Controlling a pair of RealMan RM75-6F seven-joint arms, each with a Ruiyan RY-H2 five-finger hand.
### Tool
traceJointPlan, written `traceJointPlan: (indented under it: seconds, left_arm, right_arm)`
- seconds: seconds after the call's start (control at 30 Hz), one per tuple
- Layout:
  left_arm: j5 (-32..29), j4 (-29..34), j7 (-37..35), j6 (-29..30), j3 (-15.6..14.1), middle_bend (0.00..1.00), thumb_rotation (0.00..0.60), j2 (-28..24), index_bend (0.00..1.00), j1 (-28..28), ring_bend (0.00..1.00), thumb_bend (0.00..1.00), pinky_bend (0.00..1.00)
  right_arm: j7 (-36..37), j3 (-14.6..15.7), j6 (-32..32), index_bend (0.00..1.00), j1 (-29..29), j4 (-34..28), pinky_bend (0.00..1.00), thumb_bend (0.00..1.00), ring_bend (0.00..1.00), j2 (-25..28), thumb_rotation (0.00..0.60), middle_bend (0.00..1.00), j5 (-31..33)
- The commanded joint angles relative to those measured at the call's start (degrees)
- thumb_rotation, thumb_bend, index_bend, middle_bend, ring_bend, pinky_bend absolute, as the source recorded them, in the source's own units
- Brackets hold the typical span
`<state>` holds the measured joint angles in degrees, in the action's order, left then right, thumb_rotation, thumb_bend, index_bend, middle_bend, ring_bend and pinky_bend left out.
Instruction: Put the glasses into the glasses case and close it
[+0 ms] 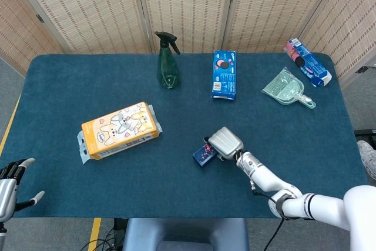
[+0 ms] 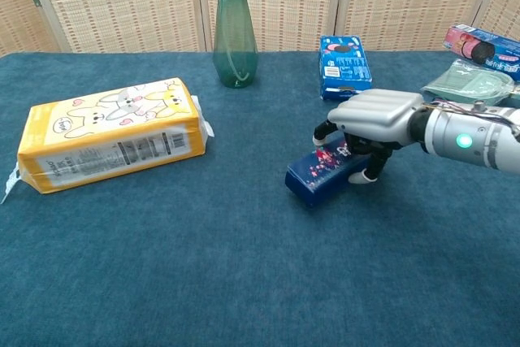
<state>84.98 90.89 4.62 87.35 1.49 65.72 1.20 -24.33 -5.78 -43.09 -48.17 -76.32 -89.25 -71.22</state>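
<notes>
Resting on the big blue table, the glasses case is a small dark blue box with pink flowers, and it looks shut. It lies just past the middle of the table, toward four o'clock. The right hand sits on top of its far end, with fingers curled down around it, so it seems to be grasping the case. No glasses can be seen anywhere; they may be inside already, or hidden.

The hand could push too hard on one end and make the case tip or slide away. If the lid is not clicked, it may pop open.

The head view shows the left hand at eight o'clock, over the table's near left corner, fingers spread and holding nothing. The chest view does not show it. The chest view shows the fingertips reaching down beside the case, which the head view hides.
</notes>
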Motion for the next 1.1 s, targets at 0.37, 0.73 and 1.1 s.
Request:
traceJointPlan:
  seconds: [0.37,0.73,1.1]
  left_arm:
    - [0.0,0.5,0.5,0.1,-0.1,0.24,0.6,-0.2,0.21,-0.1,0.2,0.19,0.28]
    - [0.4,0.3,0.4,-0.3,0.5,0.24,0.6,0.0,0.21,0.7,0.2,0.19,0.28]
    - [0.3,0.8,2.1,-1.1,1.7,0.24,0.6,0.9,0.21,2.5,0.2,0.19,0.28]
  right_arm:
    - [-8.5,-4.2,1.0,0.13,-4.4,0.6,0.97,0.35,1.0,-3.2,0.6,1.0,16.7]
    - [-5.4,-2.2,-7.1,0.03,0.6,-10.5,0.97,0.35,1.0,7.8,0.6,0.96,13.0]
    - [-0.4,4.1,-25.9,0.11,14.7,-23.2,0.76,0.35,0.63,21.6,0.6,0.58,0.4]
